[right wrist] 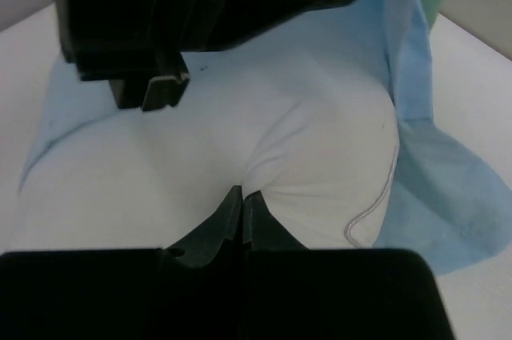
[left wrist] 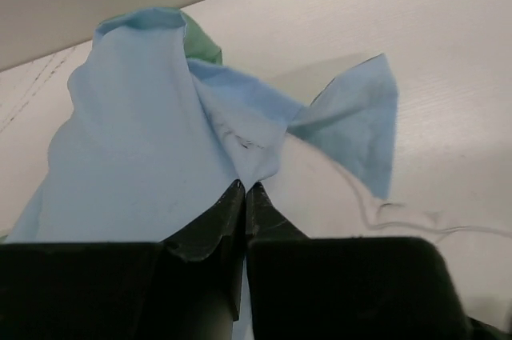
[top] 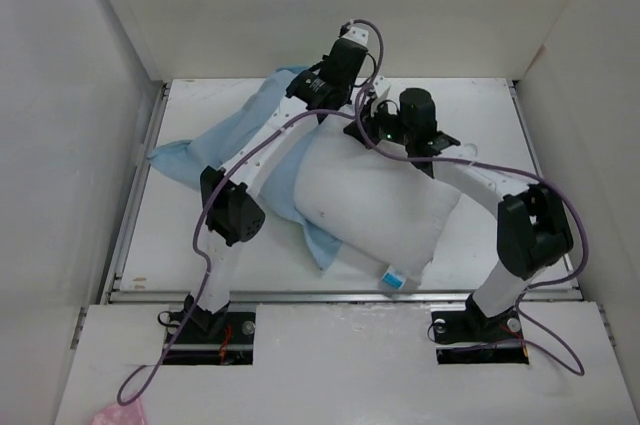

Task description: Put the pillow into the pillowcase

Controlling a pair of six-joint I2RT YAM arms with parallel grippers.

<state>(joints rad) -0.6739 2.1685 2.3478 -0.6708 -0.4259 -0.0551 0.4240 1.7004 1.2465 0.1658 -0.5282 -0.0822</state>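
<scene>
Over on the left, the thin, limp light-blue fabric pillowcase point(top: 215, 145) sprawls across the white bench point(top: 180, 245), one corner trailing toward the left wall. The left end effector point(left wrist: 244, 190) is pinched tight on a fold of it at the far end, holding that cloth up in a peak. Moving across, the large plump white stuffed pillow point(top: 375, 210) lies mid-bench on a diagonal. A strip of blue pokes out from under its near-left edge, and its small blue tag point(top: 395, 276) sits at the near corner. On the right, the right end effector point(right wrist: 242, 194) is clamped on a pucker of the pillow's white fabric at its far end.

As for progress, this looks like early going. Both grips are on and the two pieces meet at the far end, but nearly all of the pillow lies bare. The sleeve has yet to be drawn along it.

The overhead view gives the full layout but hides both sets of fingertips behind the wrists. The left wrist view settles that its grip is on blue cloth, with a white seamed corner just beneath. The right wrist view shows its pinch on the pillow, blue cloth wrapping that corner, and the left end effector hanging just above.
</scene>
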